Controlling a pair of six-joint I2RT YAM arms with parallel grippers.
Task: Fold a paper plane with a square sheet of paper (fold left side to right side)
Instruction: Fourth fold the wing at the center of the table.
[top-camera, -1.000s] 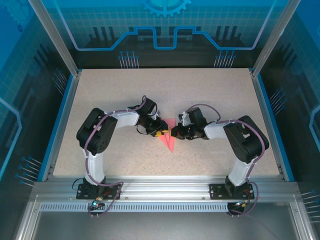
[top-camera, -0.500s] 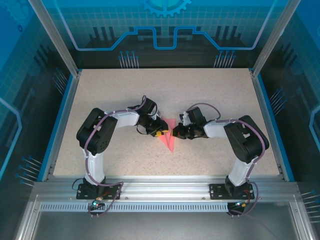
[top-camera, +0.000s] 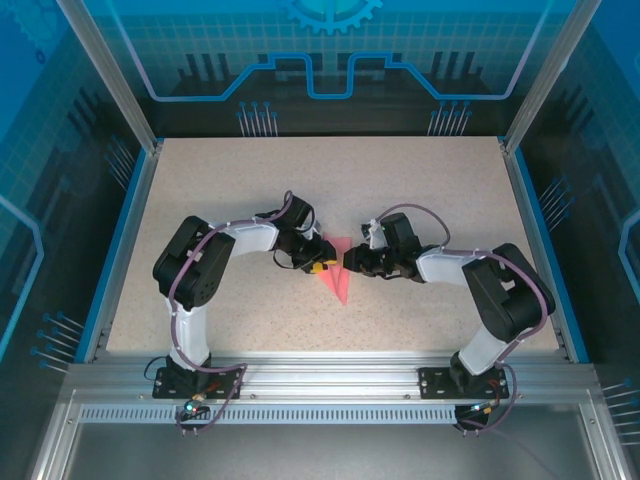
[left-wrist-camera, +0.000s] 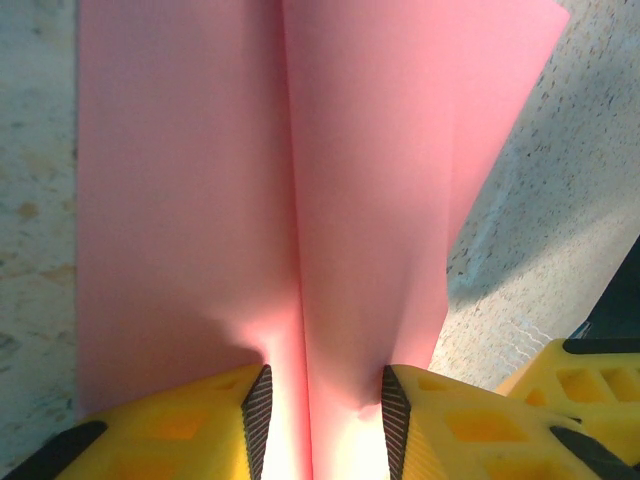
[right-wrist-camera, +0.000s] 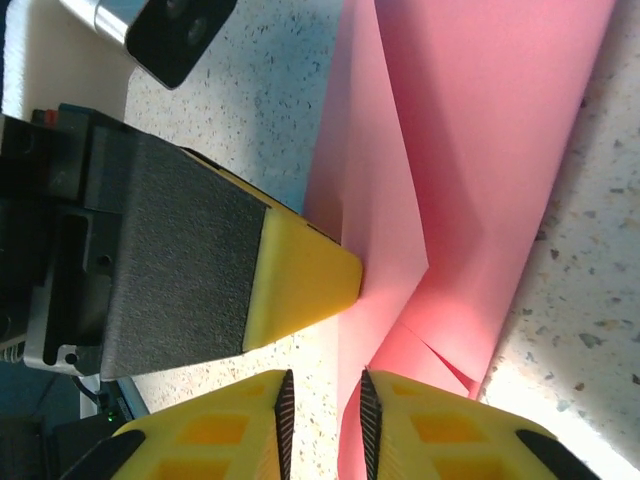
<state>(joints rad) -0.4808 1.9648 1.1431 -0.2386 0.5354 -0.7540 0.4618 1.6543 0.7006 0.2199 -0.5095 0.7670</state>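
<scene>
The left tool (left-wrist-camera: 323, 400) stands partly open, its fingers astride the centre crease of the paper plane (top-camera: 337, 278) (lying on the worktop (top-camera: 250, 180), between both arms). The right tool (right-wrist-camera: 322, 410) is only slightly apart, with the paper's edge at its gap.

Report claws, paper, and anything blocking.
Left claw open, astride the paper plane. Right claw slightly open at its edge. Plane on table, nothing blocking.

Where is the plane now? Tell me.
In the top view, the plane lies at the middle of the table, between the left hand and the right hand, its sharp tip pointing toward the arms' bases.
</scene>
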